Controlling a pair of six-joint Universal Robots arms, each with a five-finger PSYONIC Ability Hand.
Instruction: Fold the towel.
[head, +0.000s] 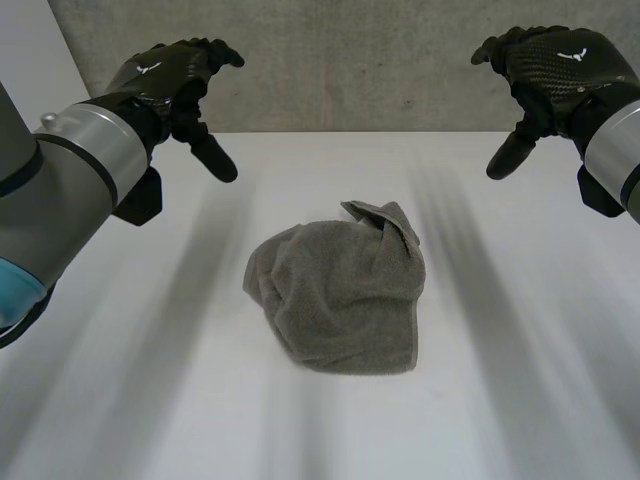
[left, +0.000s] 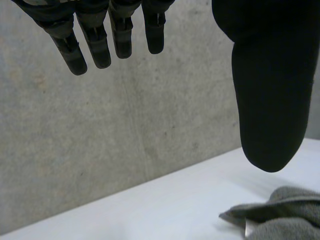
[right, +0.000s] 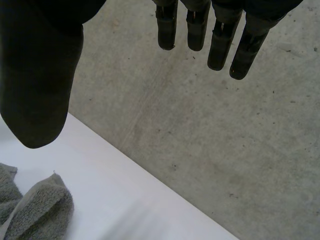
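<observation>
Left hand (head: 165, 80): raised above the table (head: 130, 400), fingers (left: 95, 47) straight and held apart from the thumb (left: 270, 100), holding nothing.
Right hand (head: 560, 65): raised likewise (a mirror of the other), fingers (right: 220, 47) straight, thumb (right: 35, 75) standing apart, nothing in its grasp.
Towel (head: 340, 290): grey, crumpled in a loose heap with one corner flopped over on top; it lies on the table between the two hands and below them, well apart from both, on each thumb's side rather than at the fingertips.
Table: white, under both hands, bearing the towel.
Wall (head: 350, 60): grey concrete, beyond the fingertips of both hands.
</observation>
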